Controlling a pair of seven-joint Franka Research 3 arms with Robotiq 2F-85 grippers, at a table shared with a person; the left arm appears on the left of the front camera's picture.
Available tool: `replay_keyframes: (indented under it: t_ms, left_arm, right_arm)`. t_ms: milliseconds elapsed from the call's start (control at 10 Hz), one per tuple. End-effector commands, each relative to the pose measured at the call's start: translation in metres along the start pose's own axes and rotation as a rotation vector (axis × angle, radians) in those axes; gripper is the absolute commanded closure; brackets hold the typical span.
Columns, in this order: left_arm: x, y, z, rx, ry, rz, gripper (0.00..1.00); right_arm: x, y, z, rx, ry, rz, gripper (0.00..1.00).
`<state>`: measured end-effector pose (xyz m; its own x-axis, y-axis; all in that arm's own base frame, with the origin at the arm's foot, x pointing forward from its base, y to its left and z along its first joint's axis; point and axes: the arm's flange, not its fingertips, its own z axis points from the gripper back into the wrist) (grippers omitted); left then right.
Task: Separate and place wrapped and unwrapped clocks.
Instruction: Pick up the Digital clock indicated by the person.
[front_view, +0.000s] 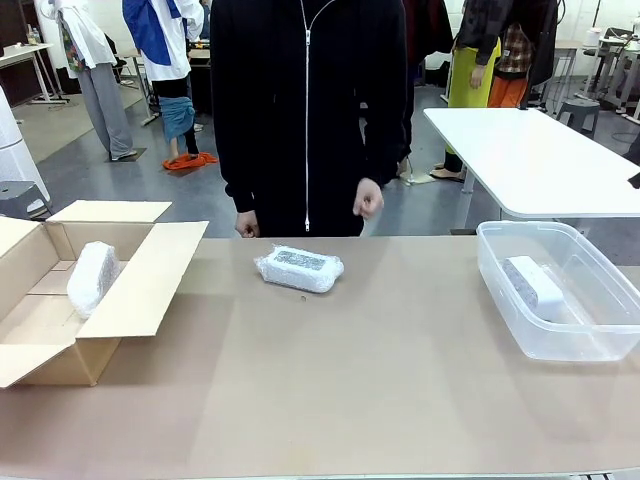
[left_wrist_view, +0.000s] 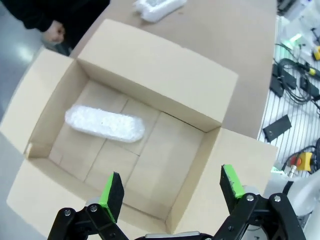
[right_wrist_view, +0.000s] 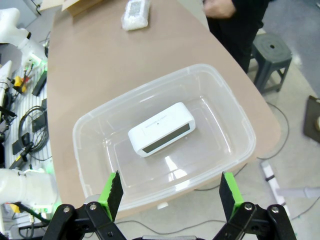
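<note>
A wrapped clock (front_view: 300, 268) lies on the brown table near the far edge, just in front of the person; it shows too at the top of the left wrist view (left_wrist_view: 158, 8) and the right wrist view (right_wrist_view: 136, 13). Another wrapped clock (front_view: 91, 277) (left_wrist_view: 105, 123) rests inside the open cardboard box (front_view: 150, 275) (left_wrist_view: 150, 75). The bare white clock (front_view: 533, 284) (right_wrist_view: 161, 129) lies in the clear plastic tub (front_view: 600, 345) (right_wrist_view: 95, 150). My left gripper (left_wrist_view: 172, 190) hovers open above the box. Over the tub my right gripper (right_wrist_view: 170, 195) hangs open. Both are empty.
The person in black stands at the far edge, one hand (front_view: 368, 200) (right_wrist_view: 220, 7) loosely closed above the table. Box flaps spread out at the left. A white table (front_view: 530, 150) stands behind at right. Cables and tools (left_wrist_view: 295, 85) lie beyond the robot-side edge.
</note>
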<state>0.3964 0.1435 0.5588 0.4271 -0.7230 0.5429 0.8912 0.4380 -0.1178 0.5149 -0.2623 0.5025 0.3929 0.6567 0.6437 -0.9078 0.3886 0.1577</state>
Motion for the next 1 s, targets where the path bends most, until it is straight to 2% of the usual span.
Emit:
replay_keyframes:
  t_ms: [0,400,600,900]
  left_arm:
    - [-0.011,0.027,0.005,-0.050,-0.057,-0.018,0.00]
    - [-0.016,0.035,-0.001,-0.078,-0.192,-0.043,0.00]
    - [-0.014,0.037,-0.008,-0.049,-0.190,0.000,0.00]
    - [-0.019,0.034,-0.005,-0.070,-0.170,-0.019,0.00]
  right_arm:
    - [0.000,0.001,-0.002,0.003,0.001,0.010,0.00]
    - [0.000,0.001,-0.002,0.003,0.001,0.010,0.00]
    - [0.000,0.001,-0.002,0.003,0.001,0.010,0.00]
    - [0.000,0.001,-0.002,0.003,0.001,0.010,0.00]
